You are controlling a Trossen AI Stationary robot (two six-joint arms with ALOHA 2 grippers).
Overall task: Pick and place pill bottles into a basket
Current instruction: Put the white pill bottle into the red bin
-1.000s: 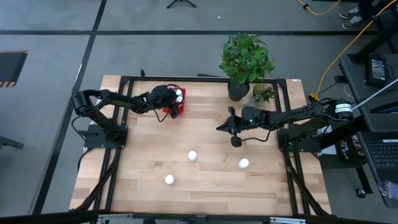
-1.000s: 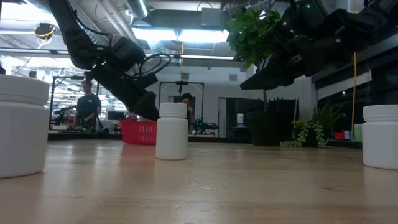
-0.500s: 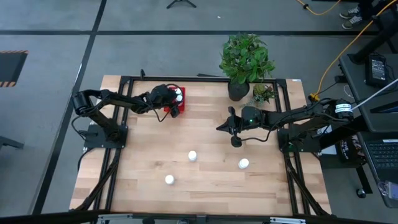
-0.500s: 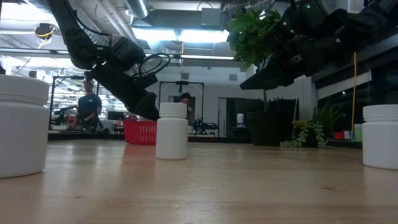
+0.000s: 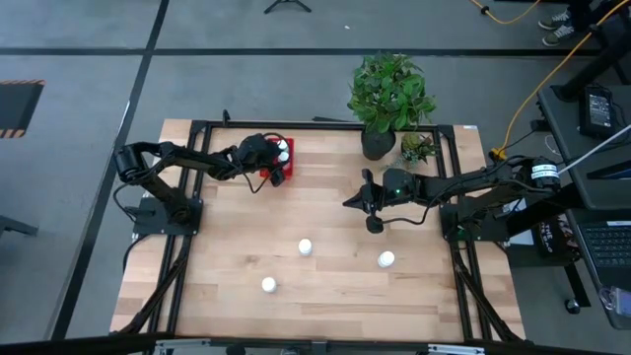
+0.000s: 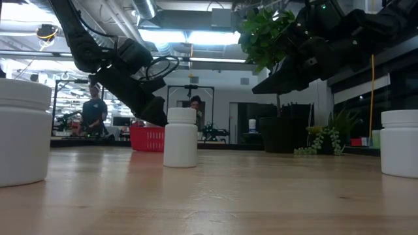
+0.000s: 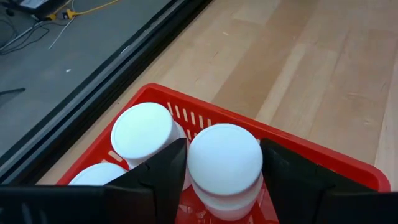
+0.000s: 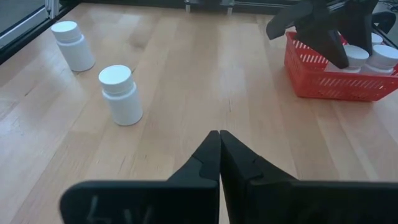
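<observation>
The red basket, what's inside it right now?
The red basket holds three white pill bottles showing in the left wrist view. The left end effector sits around one bottle and covers the basket's floor, so more could be hidden.

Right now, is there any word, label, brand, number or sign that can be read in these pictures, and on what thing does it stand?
There is none that can be read.
Pill bottles: plain white sides and caps, no print visible.
Basket: plain red plastic, no lettering.
Left hand and right hand: dark fingers with no marking visible.
Room behind the table, low view: nothing legible there.
</observation>
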